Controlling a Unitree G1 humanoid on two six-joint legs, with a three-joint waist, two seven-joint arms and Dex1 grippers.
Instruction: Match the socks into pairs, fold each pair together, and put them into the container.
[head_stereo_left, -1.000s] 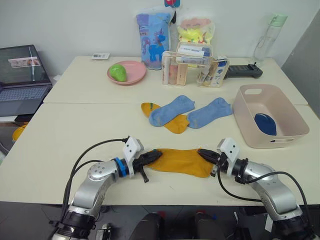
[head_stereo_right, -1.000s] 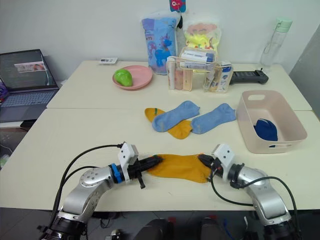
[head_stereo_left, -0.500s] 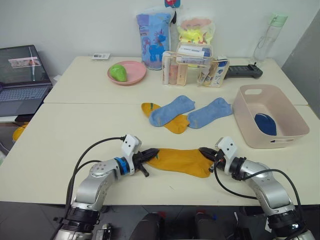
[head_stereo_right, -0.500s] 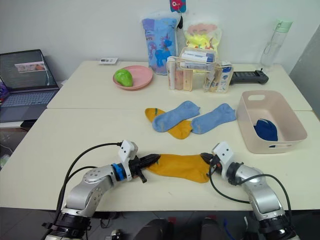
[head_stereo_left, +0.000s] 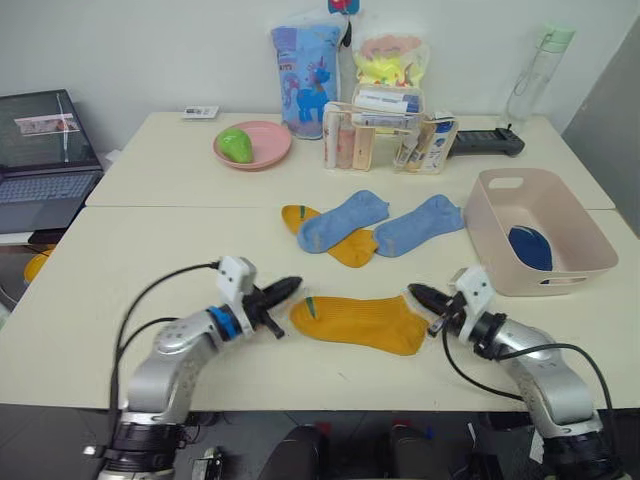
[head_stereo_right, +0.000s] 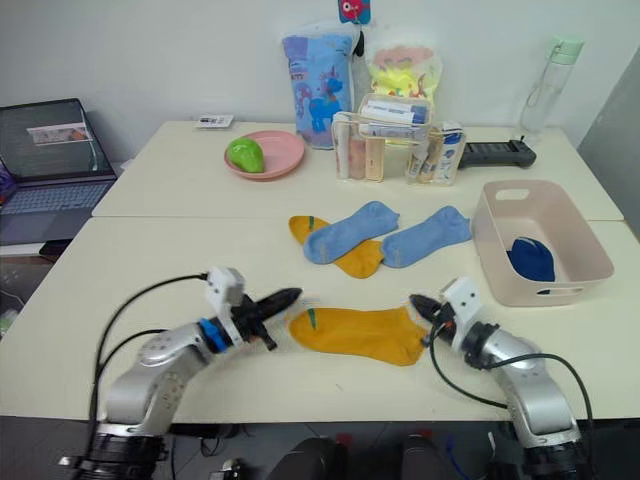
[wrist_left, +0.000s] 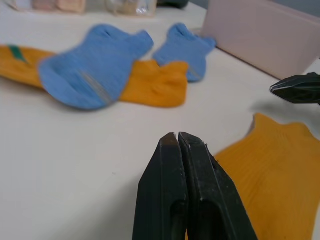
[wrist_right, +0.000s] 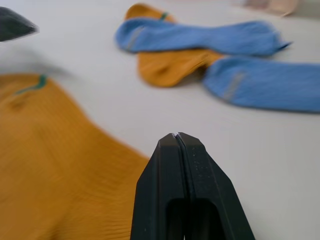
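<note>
Cream tabletop (head_stereo_left: 130, 260) carries everything. Both the left gripper (head_stereo_left: 283, 289) and right gripper (head_stereo_left: 418, 296) are pinched closed and empty, flanking a flat mustard yellow knit sock (head_stereo_left: 356, 321) near the front edge. Its mate (head_stereo_left: 340, 243) lies under one of two soft light blue socks (head_stereo_left: 342, 220), so tugging it risks dragging that one. A pale pink rounded plastic tub (head_stereo_left: 590, 262) sits at the right edge.

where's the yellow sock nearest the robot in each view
Left eye view: the near yellow sock lies flat between the two grippers, low centre.
Right eye view: same sock, low centre.
Left wrist view: its end fills the lower right corner.
Right wrist view: it spreads across the lower left.
Shared landmark: the two light blue socks, one lying over the other yellow sock, beyond it.
</note>
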